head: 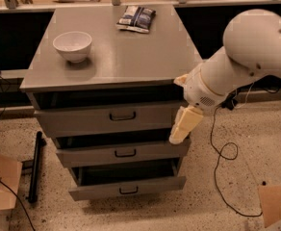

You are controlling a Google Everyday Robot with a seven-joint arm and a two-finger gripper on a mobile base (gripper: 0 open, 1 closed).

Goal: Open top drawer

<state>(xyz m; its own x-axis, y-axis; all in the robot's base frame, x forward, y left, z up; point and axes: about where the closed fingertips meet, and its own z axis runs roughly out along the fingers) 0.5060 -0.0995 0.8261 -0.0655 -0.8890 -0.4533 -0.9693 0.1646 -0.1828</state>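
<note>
The top drawer is the uppermost and tallest-fronted of three gray drawers in a gray metal cabinet. It has a small dark loop handle at centre and stands slightly pulled out, with a dark gap above its front. My cream-coloured gripper hangs down from the white arm. It is in front of the right end of the top drawer's front, well to the right of the handle.
The middle drawer and bottom drawer also stand slightly out. A white bowl and a snack packet lie on the cabinet top. A black bar, a black cable and cardboard boxes are on the floor.
</note>
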